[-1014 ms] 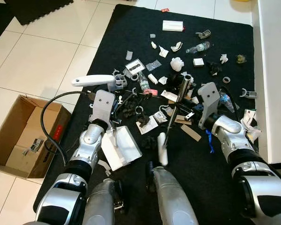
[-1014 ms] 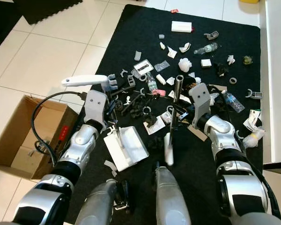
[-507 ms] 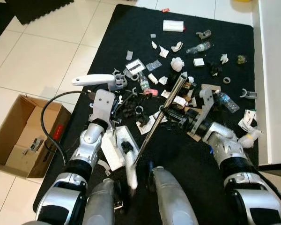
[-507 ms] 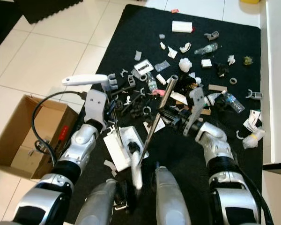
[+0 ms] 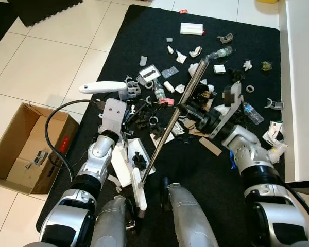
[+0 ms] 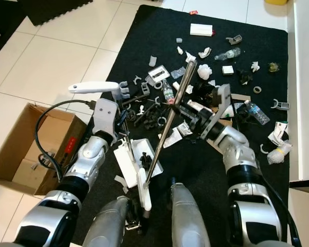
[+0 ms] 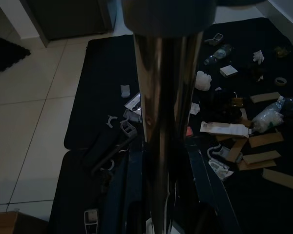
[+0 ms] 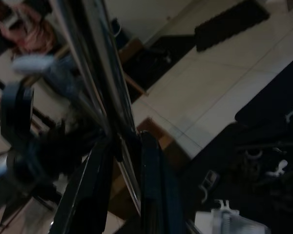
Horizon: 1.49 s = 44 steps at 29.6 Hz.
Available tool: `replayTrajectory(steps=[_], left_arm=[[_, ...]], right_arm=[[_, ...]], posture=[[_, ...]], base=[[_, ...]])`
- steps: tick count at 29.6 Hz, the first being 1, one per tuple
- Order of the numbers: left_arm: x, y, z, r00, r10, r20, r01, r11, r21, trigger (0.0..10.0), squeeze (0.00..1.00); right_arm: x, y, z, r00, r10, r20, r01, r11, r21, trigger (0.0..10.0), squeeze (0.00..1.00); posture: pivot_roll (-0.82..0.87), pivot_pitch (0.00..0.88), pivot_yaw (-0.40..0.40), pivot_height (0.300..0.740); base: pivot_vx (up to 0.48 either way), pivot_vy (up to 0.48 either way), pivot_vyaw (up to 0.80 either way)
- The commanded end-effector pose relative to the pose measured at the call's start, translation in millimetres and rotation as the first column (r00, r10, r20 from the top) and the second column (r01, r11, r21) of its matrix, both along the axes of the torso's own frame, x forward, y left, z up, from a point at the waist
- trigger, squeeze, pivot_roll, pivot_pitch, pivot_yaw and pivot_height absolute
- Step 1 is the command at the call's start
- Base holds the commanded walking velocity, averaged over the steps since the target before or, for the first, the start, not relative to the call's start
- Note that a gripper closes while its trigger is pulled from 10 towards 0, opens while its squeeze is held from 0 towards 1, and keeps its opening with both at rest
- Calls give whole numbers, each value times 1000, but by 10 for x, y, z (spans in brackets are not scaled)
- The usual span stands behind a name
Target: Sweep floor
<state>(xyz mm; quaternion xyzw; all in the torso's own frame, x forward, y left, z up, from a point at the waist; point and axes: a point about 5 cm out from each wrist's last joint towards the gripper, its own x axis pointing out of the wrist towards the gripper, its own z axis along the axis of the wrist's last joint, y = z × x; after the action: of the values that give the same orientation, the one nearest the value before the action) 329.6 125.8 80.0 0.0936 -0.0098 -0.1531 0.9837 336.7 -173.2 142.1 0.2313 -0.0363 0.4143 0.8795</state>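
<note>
Over the black mat (image 5: 118, 46), the right gripper (image 5: 188, 109) pinches the broom pole (image 5: 170, 126); the left gripper (image 6: 124, 139) clamps the dustpan handle (image 7: 161, 126).

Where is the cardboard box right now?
The cardboard box sits open on the white tiles at the robot's left, just off the edge of the black mat, beside the left arm's black cable.

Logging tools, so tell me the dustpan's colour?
White dustpan, clearest in the right eye view.

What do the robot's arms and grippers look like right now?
Both arms are silver with rounded segments and black joints. The left gripper sits below a flat grey wrist plate; a black cable loops beside that arm. The right gripper has long black fingers.
</note>
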Motion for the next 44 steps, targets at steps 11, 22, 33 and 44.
replayTrajectory(steps=[11,22,33,44], left_arm=[[-31,112,30,997,37,66,-44,993,109,10000,0],[3,188,288,965,109,240,-148,977,153,10000,0],[66,314,630,889,172,425,-278,940,200,10000,0],[95,305,814,836,165,523,-324,918,229,10000,0]], right_arm=[[192,-58,261,965,-263,6,259,952,162,10000,0],[310,-152,64,774,-626,-92,629,777,-2,10000,0],[378,-252,127,691,-721,-57,721,693,-23,10000,0],[349,-54,-10,727,-684,-61,682,729,-51,10000,0]], posture=[[28,270,42,740],[37,267,44,740],[37,262,39,740],[37,253,34,740]], base=[[0,0,0],[0,0,0],[0,0,0],[0,0,0]])
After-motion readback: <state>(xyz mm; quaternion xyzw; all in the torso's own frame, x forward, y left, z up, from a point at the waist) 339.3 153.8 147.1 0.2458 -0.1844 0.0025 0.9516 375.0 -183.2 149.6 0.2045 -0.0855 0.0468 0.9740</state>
